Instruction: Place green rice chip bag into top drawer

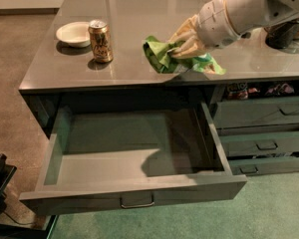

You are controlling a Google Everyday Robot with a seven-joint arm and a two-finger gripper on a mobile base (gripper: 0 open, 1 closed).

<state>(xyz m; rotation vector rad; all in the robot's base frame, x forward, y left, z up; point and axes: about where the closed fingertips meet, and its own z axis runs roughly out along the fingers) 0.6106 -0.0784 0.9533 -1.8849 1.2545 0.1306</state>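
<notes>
Right of centre, the gripper (185, 40) is clamping the green rice chip bag (161, 55) at the front edge of the countertop (129, 14); the top drawer (134, 195) is standing open below.

bag (162, 56) x1 | top drawer (134, 195) x1 | side drawers (261, 114) x3 | can (100, 41) x1 | bowl (74, 33) x1 | jaws x1 @bag

gripper (182, 46) on green rice chip bag (160, 59) over counter (134, 29) edge | top drawer (134, 195) below | can (100, 40) left
</notes>
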